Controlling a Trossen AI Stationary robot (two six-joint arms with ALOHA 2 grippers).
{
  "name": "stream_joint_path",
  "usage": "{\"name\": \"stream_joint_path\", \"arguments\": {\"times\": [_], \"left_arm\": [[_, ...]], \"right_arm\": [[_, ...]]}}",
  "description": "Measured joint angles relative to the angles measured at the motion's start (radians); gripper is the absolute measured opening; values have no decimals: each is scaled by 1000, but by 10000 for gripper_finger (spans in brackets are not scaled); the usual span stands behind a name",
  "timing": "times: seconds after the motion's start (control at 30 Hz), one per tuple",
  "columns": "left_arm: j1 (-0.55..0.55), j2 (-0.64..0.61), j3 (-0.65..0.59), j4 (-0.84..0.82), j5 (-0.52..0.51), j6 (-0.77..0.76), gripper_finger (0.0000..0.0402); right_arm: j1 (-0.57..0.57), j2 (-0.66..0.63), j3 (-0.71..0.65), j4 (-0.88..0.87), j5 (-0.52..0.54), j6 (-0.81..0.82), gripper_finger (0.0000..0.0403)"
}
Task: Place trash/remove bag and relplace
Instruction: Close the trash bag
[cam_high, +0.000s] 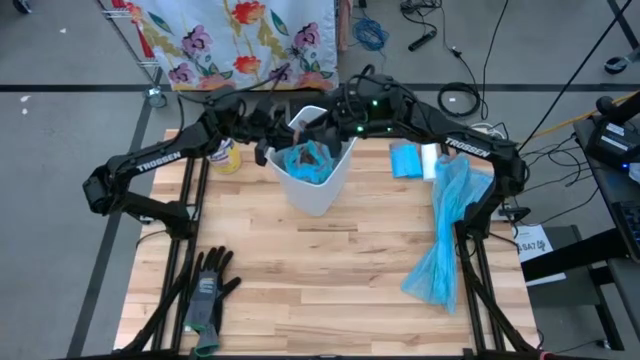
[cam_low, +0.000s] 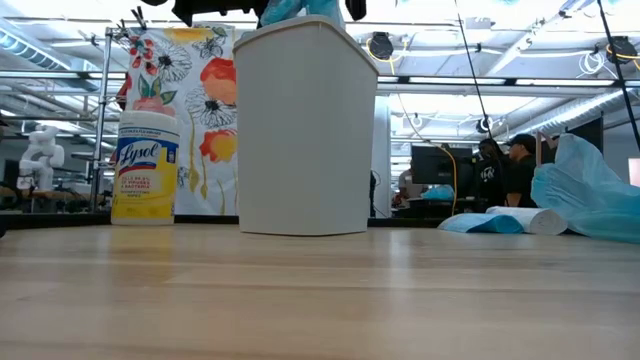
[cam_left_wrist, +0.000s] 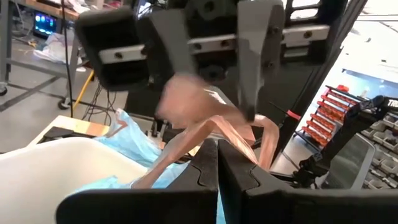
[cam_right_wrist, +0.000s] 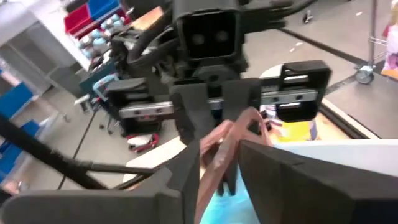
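Trash step, as far as I could judge: both arms met right over the white plastic wastebasket (cam_high: 318, 170), which stood at the back middle of the pale wooden plank table (cam_high: 330, 270) with a crinkly light-blue liner (cam_high: 305, 165) inside. The liner's thin pinkish-brown drawstring hung stretched between the two grippers, just above the rim. My left gripper (cam_left_wrist: 217, 177) was pinched fully shut on its end of that drawstring. The right gripper (cam_right_wrist: 217, 168) had its fingers part-way apart with the drawstring running between them; I honestly couldn't tell if it gripped or just brushed it.

Next I figured the drawstring needed pulling so the liner could be closed and taken out.

Off to the right lay a limp, glossy blue plastic bag (cam_high: 445, 235) and a small roll of blue bags (cam_high: 412, 160). Yellow wipes canister (cam_low: 145, 167) sat left of the bin, black-and-grey knit gloves (cam_high: 208, 290) at the front left.
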Motion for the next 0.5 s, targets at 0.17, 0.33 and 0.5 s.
{"name": "stream_joint_path", "arguments": {"times": [0.17,0.33,0.5], "left_arm": [[4,0,0,0,-4,-7,0],[3,0,0,-2,-4,-7,0],[4,0,0,-11,-2,-8,0]], "right_arm": [[-2,1,-52,114,-10,59,127],[-5,23,-56,130,-22,76,129],[-7,66,-55,215,-67,106,126]]}}
